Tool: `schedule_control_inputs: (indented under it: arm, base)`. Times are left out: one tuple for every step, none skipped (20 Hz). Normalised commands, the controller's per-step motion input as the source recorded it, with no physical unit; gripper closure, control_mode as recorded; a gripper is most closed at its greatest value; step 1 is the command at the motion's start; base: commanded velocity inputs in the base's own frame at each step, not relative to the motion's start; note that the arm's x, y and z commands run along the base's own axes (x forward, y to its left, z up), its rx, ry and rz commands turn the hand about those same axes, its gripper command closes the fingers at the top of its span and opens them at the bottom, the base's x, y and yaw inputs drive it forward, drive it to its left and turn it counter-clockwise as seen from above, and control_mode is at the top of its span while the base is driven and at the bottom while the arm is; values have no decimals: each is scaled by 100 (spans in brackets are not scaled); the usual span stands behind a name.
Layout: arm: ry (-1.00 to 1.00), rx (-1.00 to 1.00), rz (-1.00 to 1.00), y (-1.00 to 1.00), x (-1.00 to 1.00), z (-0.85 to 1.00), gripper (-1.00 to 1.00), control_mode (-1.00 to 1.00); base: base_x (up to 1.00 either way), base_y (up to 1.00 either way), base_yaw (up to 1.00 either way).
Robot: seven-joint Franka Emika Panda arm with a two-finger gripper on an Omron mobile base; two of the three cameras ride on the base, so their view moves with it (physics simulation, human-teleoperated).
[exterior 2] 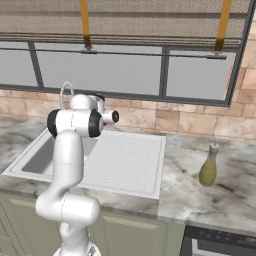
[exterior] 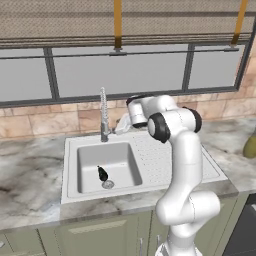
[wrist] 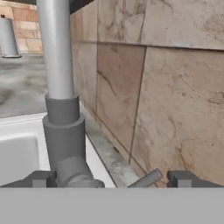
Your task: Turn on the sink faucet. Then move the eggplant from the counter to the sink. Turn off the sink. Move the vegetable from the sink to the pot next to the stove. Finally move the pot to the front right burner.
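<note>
At the back rim of the sink (exterior: pixel 70 192) we find our gripper (wrist: pixel 111 179), jaws released wide, nothing between them but the faucet's lower parts. Through the hand view we list one sink faucet (wrist: pixel 61 109) at about 10 o'clock from the gap between the tips, its dark base just beside the left tip, and one small side lever (wrist: pixel 146 179) poking out at 3 o'clock of that base, inside the gap and nearer the right tip. Whether either tip touches the base or the lever, we cannot tell. One tiled wall (wrist: pixel 166 87) fills the right of that view.

From the left base view we count one faucet neck, spring-coiled, rising at 12 o'clock of the basin, with the hand just beside it at 3 o'clock. One eggplant (exterior: pixel 102 173) lies in the basin, close to the round drain (exterior: pixel 108 184), at roughly 7 o'clock from the hand and well below it. One drain, one basin, one dotted drainboard (exterior: pixel 160 157) at 3 o'clock of the basin.

We enter one counter (exterior: pixel 30 180) around the sink on all sides, marble-veined, over pale green cabinets (exterior: pixel 95 235). One olive-yellow bottle (exterior 2: pixel 208 169) stands upright on the counter at 3 o'clock of the drainboard, well apart from the hand. One dark appliance edge (exterior 2: pixel 220 242) sits at 5 o'clock, below the counter. One window (exterior: pixel 117 72) runs at 12 o'clock, above the tiles.
</note>
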Motion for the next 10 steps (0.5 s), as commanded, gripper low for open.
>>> schedule_control_inputs:
  arm:
    - [-11, 3, 0, -31, 0, 0, -100, -100]
    - [-11, 3, 0, -35, -1, 0, -100, -100]
    - [-10, 4, 0, -38, -2, 0, -100, -100]
    - [-9, 4, 0, -37, -2, 0, -100, -100]
    - [-9, 4, 0, -34, -3, 0, -100, -100]
    - [-8, 4, 0, -33, -2, 0, -100, -100]
    - [-8, 3, 0, -32, -3, 0, -100, -100]
    - [-8, 3, 0, -30, -4, 0, -100, -100]
    - [-7, 3, 0, -25, -6, 0, -100, -100]
    - [-7, 2, 0, -19, -17, 0, -100, -100]
  base:
    - [0, 0, 0]
    - [0, 0, 0]
    - [0, 0, 0]
    - [0, 0, 0]
    - [0, 0, 0]
    - [0, 0, 0]
    - [0, 0, 0]
    - [0, 0, 0]
    - [0, 0, 0]
    - [0, 0, 0]
